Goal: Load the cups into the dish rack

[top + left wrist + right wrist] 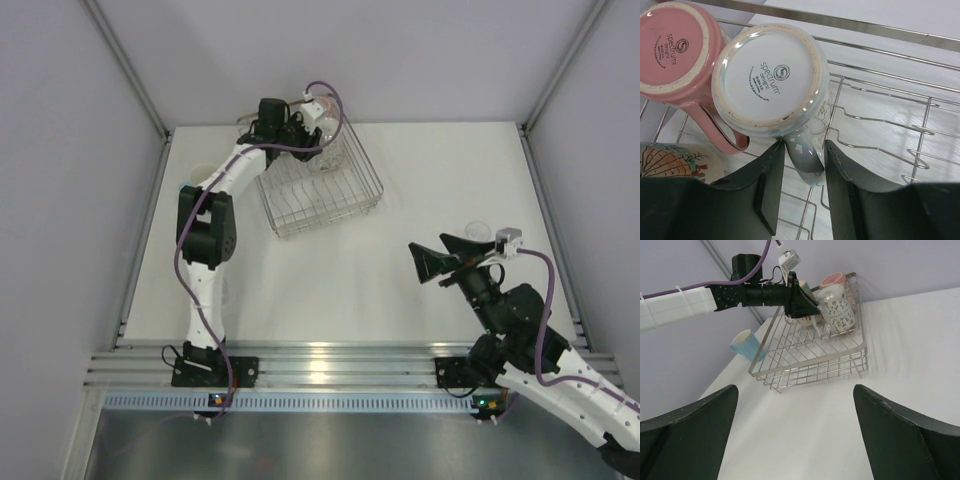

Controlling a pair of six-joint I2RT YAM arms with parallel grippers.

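Note:
The silver wire dish rack (330, 215) stands at the far middle of the table; it also shows in the right wrist view (810, 362). My left gripper (315, 138) is at the rack's far corner, part open around the handle of a pale iridescent mug (767, 75) that sits upside down on the rack wires (880, 50). A pink mug (672, 50) lies upside down touching its left side. A cream patterned cup (670, 162) is partly in view beside them. My right gripper (440, 255) is wide open and empty over the table, near right.
A light blue cup (746, 344) stands on the table left of the rack, near the left arm. A clear glass tumbler (478, 230) stands just behind my right gripper. Metal frame posts run along the table's sides.

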